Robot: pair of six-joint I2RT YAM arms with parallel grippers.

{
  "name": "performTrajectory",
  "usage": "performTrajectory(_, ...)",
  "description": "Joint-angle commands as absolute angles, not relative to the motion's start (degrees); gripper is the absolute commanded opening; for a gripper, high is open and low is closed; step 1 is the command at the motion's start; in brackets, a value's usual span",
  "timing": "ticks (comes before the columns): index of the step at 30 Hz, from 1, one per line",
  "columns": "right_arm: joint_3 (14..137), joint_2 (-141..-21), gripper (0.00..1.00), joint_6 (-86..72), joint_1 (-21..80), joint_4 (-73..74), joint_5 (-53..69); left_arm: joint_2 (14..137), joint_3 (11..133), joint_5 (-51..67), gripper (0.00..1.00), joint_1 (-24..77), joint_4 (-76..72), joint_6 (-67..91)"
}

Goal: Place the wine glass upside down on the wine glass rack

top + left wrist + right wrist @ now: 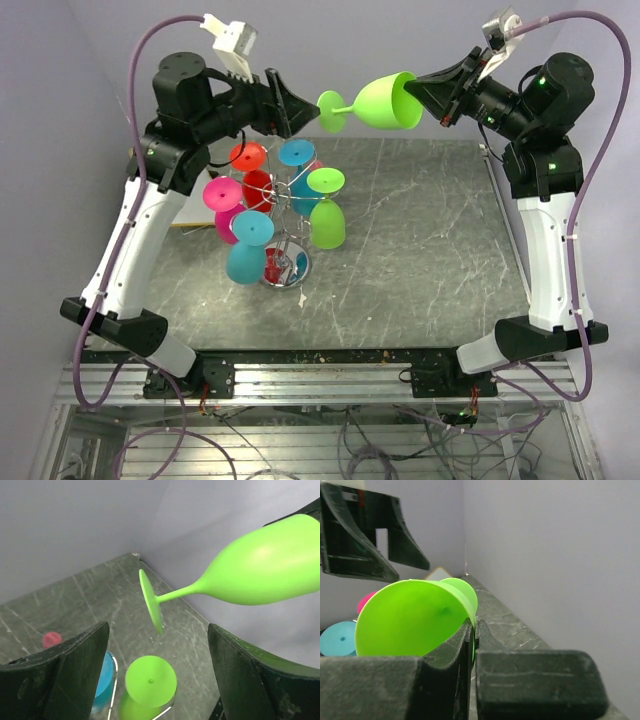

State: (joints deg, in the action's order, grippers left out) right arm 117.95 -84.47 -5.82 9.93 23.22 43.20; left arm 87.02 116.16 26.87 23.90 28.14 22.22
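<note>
Handover | right jaws [432, 100] clamp lime-green plastic wine glass [385, 102] rim | left jaws [298, 112] wide, empty | close squarely on stem.

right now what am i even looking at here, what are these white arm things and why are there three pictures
These are two robot arms bolted at the near edge of a grey table. One picture looks down from above and behind them; the other two come from small cameras on each wrist, so you see each arm's own black fingers.

The right gripper is shut on the rim of a green wine glass, holding it sideways in the air. The left gripper is open, its fingertips just short of the glass's foot, not visibly clamped on it.

On the table stands a wire wine glass rack with red, pink, blue and green glasses already hanging upside down on it.
</note>
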Motion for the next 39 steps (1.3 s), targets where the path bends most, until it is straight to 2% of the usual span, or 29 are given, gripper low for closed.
performTrajectory(1, 117.27, -83.10, 0.00, -6.99, 10.07, 20.54, 47.74, 88.43, 115.73, 25.66, 0.89, 25.97, 25.00, 26.32)
performTrajectory(7, 116.89, -82.15, 0.00, -5.19, 10.10, 21.99, 48.55, 90.66, 115.14, 25.72, 0.82, 26.80, 24.04, 29.25)
performTrajectory(17, 117.05, -82.51, 0.00, -3.94, 10.09, 22.61, 47.77, 92.17, 113.82, 29.26, 0.58, 27.47, 23.55, 32.12)
performTrajectory(20, 116.99, -82.62, 0.00, -3.89, 10.05, 22.57, 47.94, 92.36, 113.60, 29.82, 0.47, 27.58, 23.65, 32.49)
performTrajectory(27, 116.56, -82.79, 0.00, -3.49, 10.06, 22.68, 47.55, 92.46, 112.46, 31.67, 0.31, 27.75, 22.51, 34.46)
performTrajectory(31, 115.31, -82.82, 0.00, -2.84, 10.03, 22.74, 47.89, 92.14, 112.86, 31.51, 0.08, 27.76, 22.31, 34.11)
performTrajectory(39, 114.35, -80.98, 0.49, 4.92, 9.81, 28.69, 47.36, 89.11, 116.14, 27.55, 0.07, 26.98, 25.22, 27.89)
